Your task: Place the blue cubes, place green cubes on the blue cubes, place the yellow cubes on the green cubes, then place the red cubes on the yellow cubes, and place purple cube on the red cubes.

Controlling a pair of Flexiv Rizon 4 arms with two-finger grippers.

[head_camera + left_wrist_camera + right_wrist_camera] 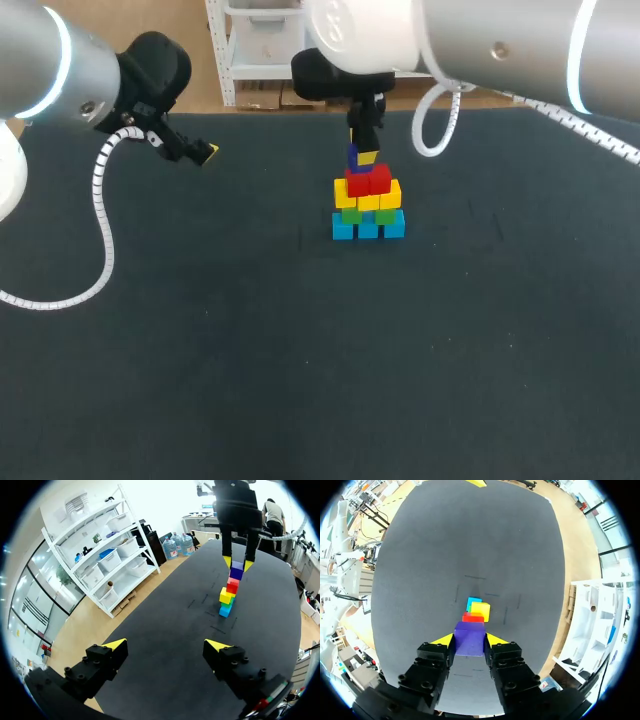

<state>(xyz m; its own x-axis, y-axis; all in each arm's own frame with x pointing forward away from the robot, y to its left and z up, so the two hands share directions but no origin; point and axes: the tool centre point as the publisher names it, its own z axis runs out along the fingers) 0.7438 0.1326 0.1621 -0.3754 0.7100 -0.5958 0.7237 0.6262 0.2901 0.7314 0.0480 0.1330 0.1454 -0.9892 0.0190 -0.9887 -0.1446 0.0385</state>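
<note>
Purple cube [470,638] sits at the top of the stack, over the red cubes [368,181]; whether it touches them is unclear. The left gripper [166,646] is spread, empty and well apart. The right gripper [469,641] pinches the cube: centre it across both reds, lower it straight, then release gently.

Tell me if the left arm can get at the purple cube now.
Probably not: the right gripper is shut on the purple cube above the red cubes, covering two sides; the left gripper hangs open, well aside.
</note>
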